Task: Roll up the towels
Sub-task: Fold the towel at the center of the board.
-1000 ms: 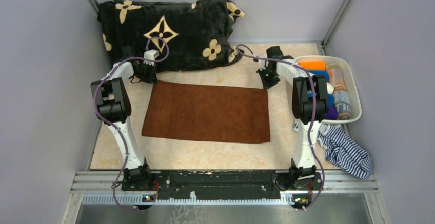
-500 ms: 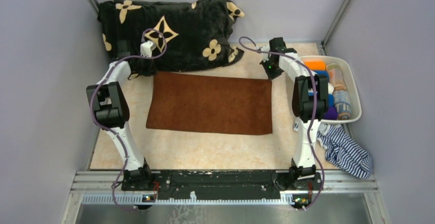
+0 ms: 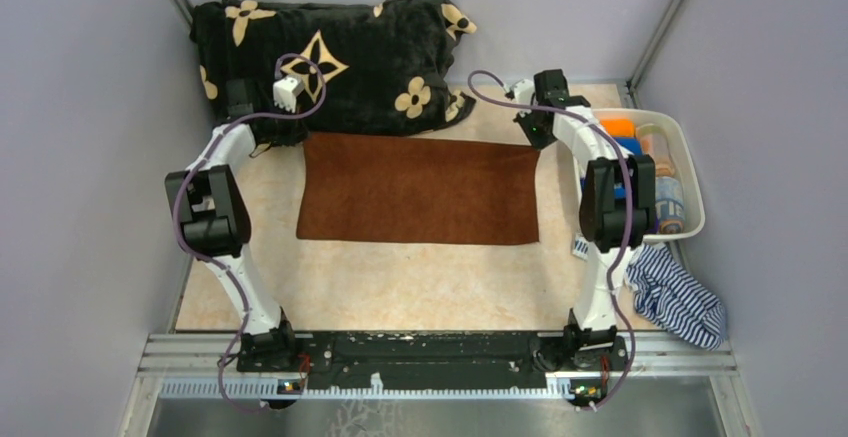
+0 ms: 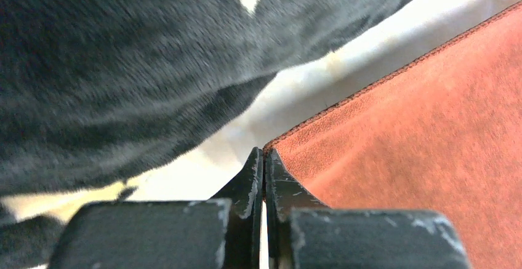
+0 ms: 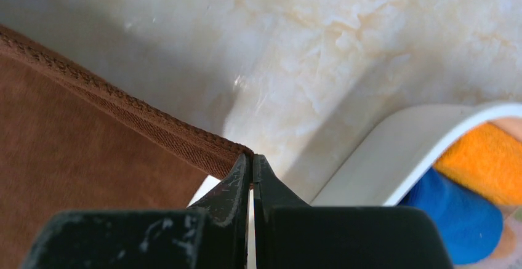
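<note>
Corners of brown towel (image 3: 418,189) clamped by left pincer (image 4: 263,153), right pincer (image 5: 251,157); blanket (image 4: 123,66) blurred close-up.

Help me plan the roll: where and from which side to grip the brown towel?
Its two far corners, from above: the flat brown cloth towel lies spread, so only hemmed corners lift easily. Left gripper and right gripper pinch them.

Boxed in by plain lilac-grey walls (image 3: 80,157); floored with a beige marbled tabletop (image 3: 400,287); edged by a metal rail (image 3: 700,357); lit softly, evenly.
</note>
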Controlling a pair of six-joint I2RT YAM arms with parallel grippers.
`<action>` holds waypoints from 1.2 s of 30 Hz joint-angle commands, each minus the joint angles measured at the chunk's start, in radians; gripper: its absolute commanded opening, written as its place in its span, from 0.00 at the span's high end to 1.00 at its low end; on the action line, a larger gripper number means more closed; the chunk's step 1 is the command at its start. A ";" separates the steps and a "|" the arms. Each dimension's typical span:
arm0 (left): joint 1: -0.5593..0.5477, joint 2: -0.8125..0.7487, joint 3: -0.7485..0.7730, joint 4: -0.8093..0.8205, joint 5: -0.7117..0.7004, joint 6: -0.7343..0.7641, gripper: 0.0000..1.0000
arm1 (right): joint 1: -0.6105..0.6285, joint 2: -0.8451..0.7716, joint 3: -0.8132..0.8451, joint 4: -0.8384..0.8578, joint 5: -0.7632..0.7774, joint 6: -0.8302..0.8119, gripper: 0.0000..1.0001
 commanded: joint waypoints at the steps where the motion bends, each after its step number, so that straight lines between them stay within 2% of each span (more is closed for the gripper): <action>1: 0.002 -0.136 -0.098 0.078 -0.006 0.049 1.00 | 0.009 -0.192 -0.097 0.054 -0.002 -0.045 1.00; 9: 0.001 -0.345 -0.355 0.182 -0.009 0.132 1.00 | 0.053 -0.363 -0.294 0.055 0.011 -0.039 1.00; 20: -0.001 -0.575 -0.668 0.400 0.004 0.003 0.99 | 0.146 -0.543 -0.494 0.053 0.091 0.095 1.00; 29: -0.001 -0.728 -0.823 0.479 -0.178 -0.161 0.96 | 0.155 -0.702 -0.713 0.131 0.173 0.194 1.00; 36: -0.001 -0.777 -0.924 0.483 -0.271 -0.230 0.93 | 0.155 -0.723 -0.818 0.169 0.169 0.258 1.00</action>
